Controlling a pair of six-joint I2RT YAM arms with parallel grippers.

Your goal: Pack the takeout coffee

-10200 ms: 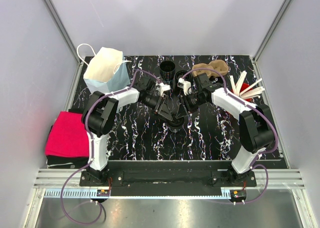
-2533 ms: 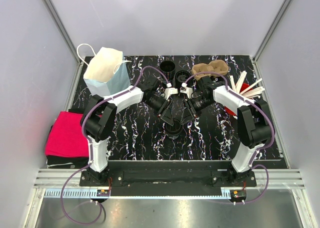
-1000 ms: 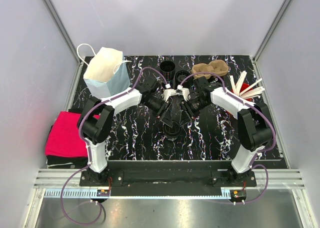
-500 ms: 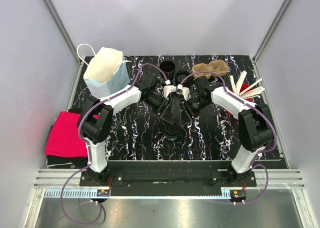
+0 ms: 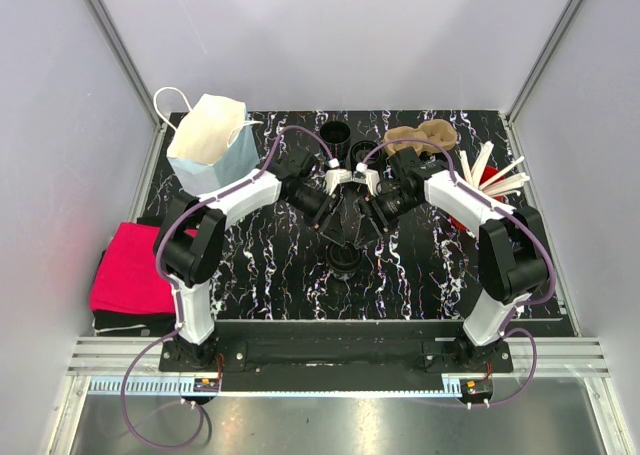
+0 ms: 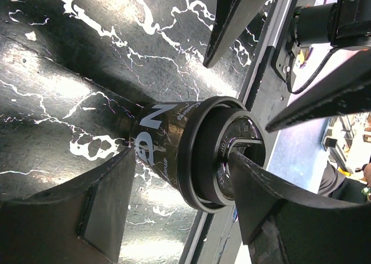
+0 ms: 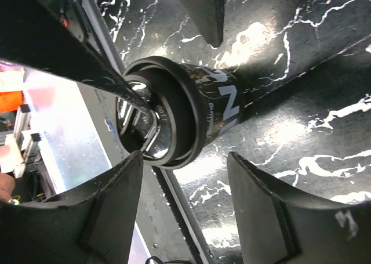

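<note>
Tabletop [image 5: 250,275] is black with white marble veining, glare patches on it in both wrist views. Plain pale grey-lilac walls [image 5: 340,35] on three sides, aluminium profile posts [image 5: 118,50] running up the back corners. Silver slotted rail [image 5: 110,355] along the near edge, brushed metal sheet [image 5: 330,420] below it. Light even and diffuse, shadows soft
</note>
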